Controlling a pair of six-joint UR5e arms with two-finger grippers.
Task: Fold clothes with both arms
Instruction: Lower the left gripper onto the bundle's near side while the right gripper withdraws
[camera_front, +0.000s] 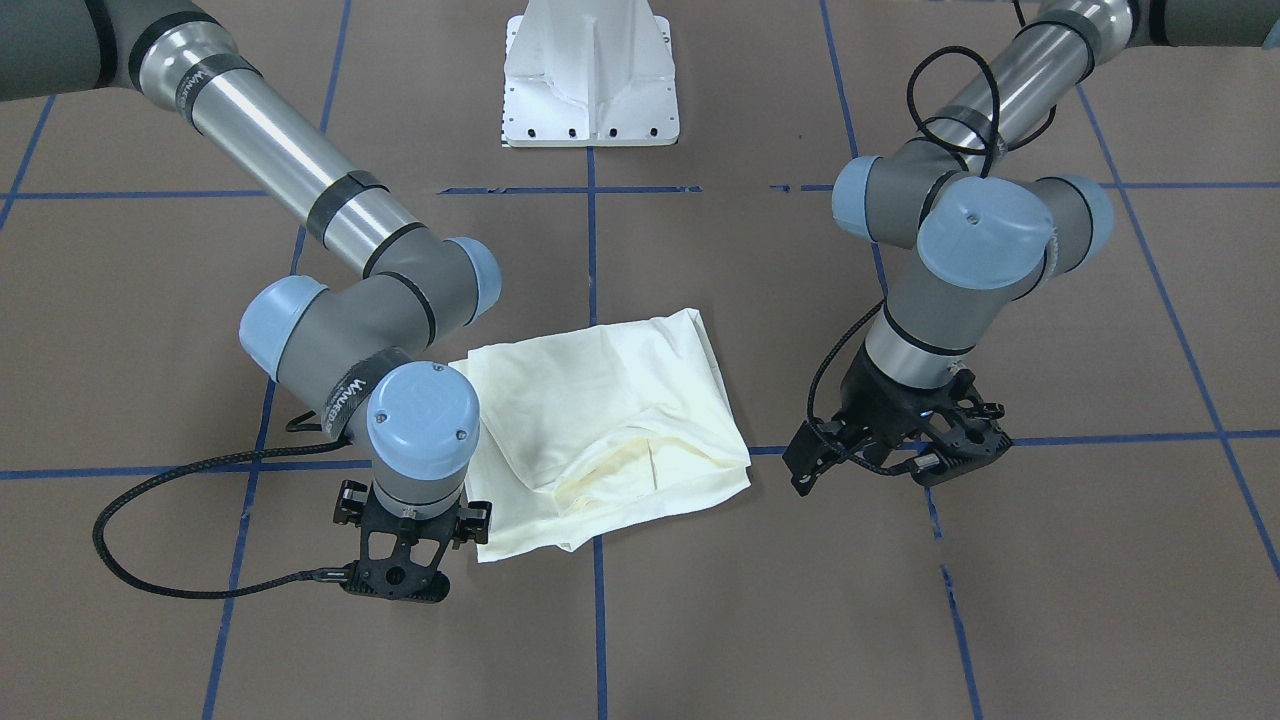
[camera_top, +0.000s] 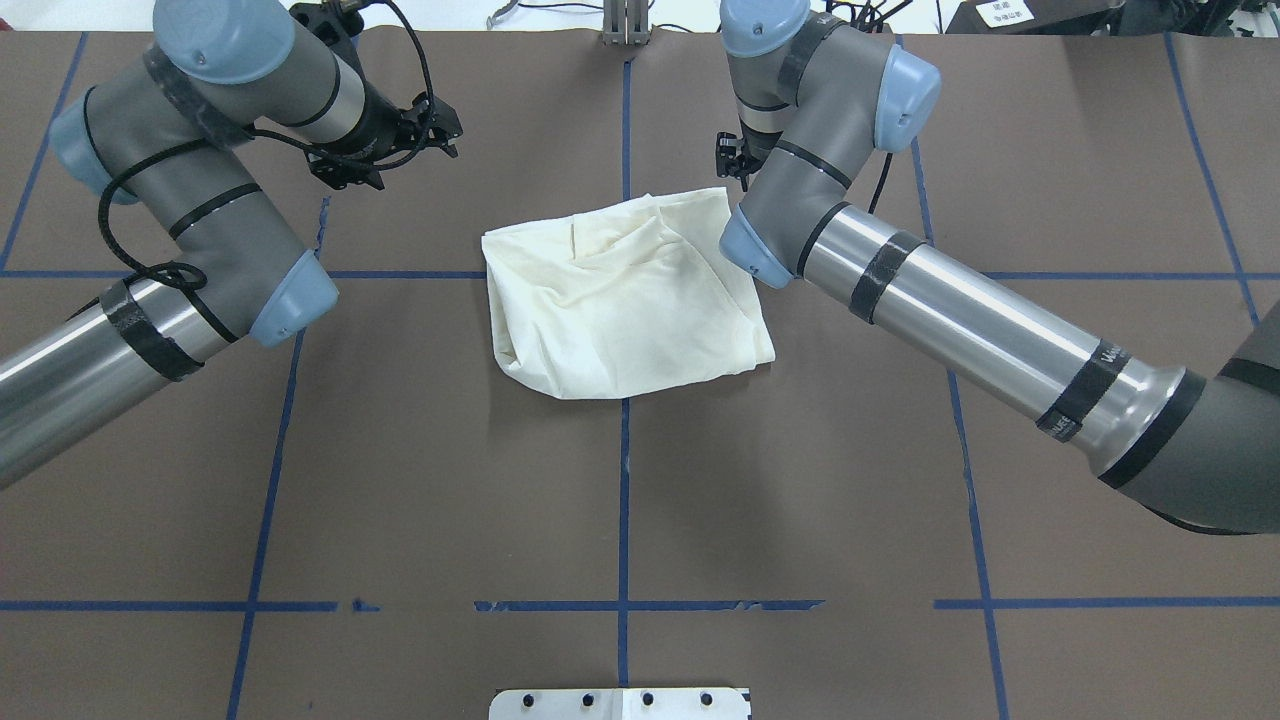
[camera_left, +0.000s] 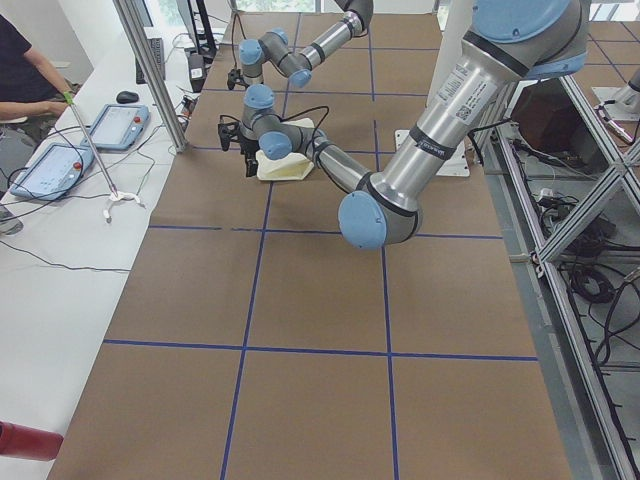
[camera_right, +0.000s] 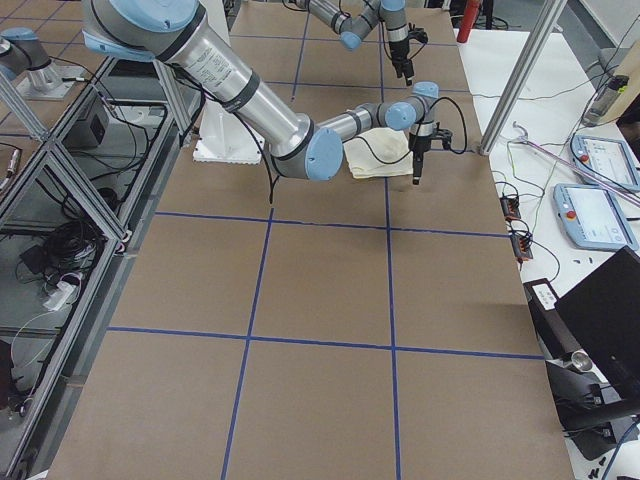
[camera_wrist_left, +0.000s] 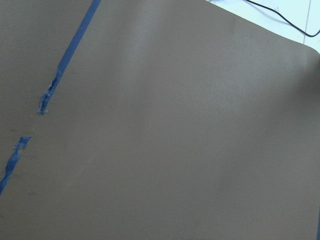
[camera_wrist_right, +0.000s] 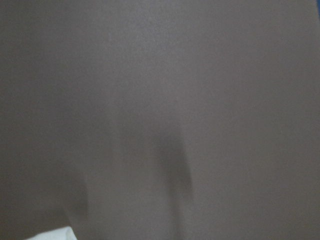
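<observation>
The cream T-shirt (camera_top: 625, 295) is lying folded into a rumpled, roughly square bundle in the middle of the brown desk (camera_top: 450, 480). It is sitting over a crossing of the blue tape lines (camera_top: 623, 500) and showing plain cream cloth.

The right pincer (camera_front: 398, 585) is pointing straight down just beside the bundle's corner on the operators' side. In the front view the arm's blue wrist cap (camera_front: 422, 420) is covering that edge of the shirt. In the overhead view a blue joint cap on the same arm (camera_top: 752, 255) is overlapping the shirt's right edge. Its jaws are wide apart.

The left pincer (camera_top: 440, 128) is hanging tilted over bare desk, well apart from the shirt. Its jaws are wide apart too, and its wrist camera is showing only brown surface and torn tape.

A black cable (camera_front: 130, 570) is looping across the desk beside the right arm. The white pedestal (camera_front: 590, 90) is standing behind the shirt, between the two arms. At a white side table a person (camera_left: 25, 70) is sitting near two blue-edged tablets (camera_left: 118, 125).
</observation>
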